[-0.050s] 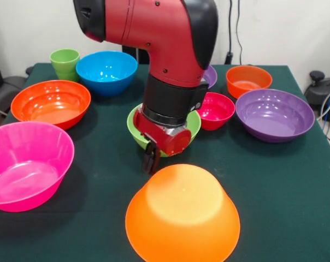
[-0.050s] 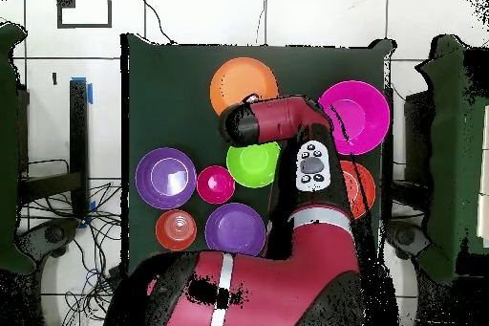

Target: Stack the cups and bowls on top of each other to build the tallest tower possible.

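A large orange bowl (image 1: 182, 213) (image 2: 244, 83) lies upturned at the table's near edge in the front view, with nothing on it. My gripper (image 1: 149, 161) hangs low just behind its rim, in front of the green bowl (image 1: 193, 124) (image 2: 253, 164); nothing shows in it. The arm hides most of that green bowl. The light-green cup (image 1: 65, 63) stands upright at the far left beside the blue bowl (image 1: 106, 71). In the overhead view the wrist covers the gripper.
On the dark green table (image 1: 274, 180) the other bowls sit open side up: pink (image 1: 25, 164), red-orange (image 1: 50, 102), magenta-red (image 1: 215, 109), large purple (image 1: 274, 114), small red-orange (image 1: 248, 81), and a purple one (image 1: 211, 76) behind the arm.
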Robot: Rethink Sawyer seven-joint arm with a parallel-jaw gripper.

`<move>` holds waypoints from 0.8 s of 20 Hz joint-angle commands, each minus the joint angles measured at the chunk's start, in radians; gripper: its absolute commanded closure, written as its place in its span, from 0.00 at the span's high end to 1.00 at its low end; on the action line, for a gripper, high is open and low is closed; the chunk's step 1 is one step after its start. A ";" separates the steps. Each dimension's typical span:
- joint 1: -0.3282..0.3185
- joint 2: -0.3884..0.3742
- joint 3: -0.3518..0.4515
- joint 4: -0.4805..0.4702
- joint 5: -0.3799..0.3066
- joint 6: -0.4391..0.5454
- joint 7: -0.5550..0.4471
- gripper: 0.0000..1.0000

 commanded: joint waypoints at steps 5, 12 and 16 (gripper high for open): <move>0.065 -0.009 0.112 0.108 0.009 0.069 -0.116 0.00; 0.071 -0.014 0.098 0.118 0.012 0.052 -0.103 1.00; 0.066 -0.017 0.093 0.118 0.019 0.067 -0.101 1.00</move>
